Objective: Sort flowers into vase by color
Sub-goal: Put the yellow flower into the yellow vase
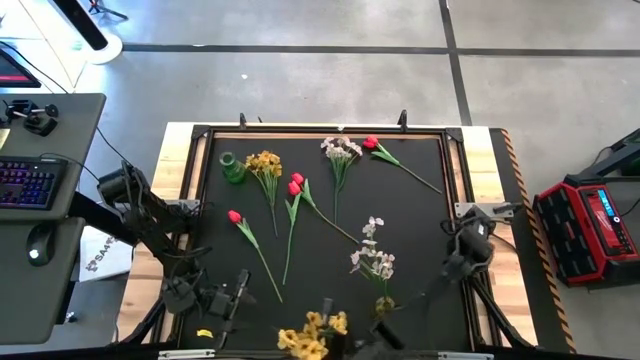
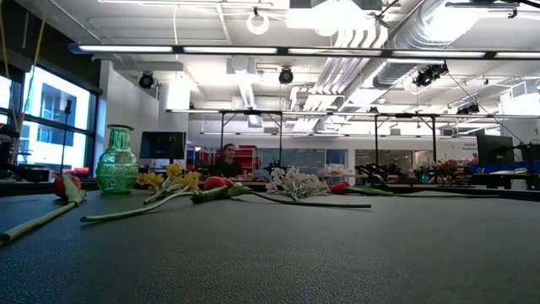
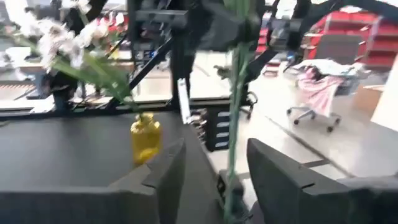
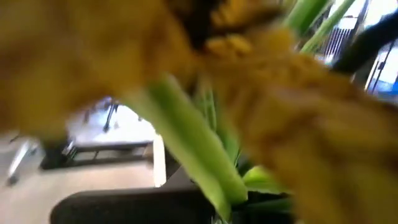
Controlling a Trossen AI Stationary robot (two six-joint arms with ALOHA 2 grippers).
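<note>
The left gripper is hovering at the counter's near left corner, its fingers standing apart with a green stem running between them, apparently untouched. The green vase is standing at the far left, a yellow spray lying just beside it. Red tulips are lying near the middle, with one red tulip to their left. White sprays are lying farther right. A small yellow vase is holding a white spray. Yellow blossoms are crowding the right gripper at the near edge; I cannot tell how its fingers are set.
</note>
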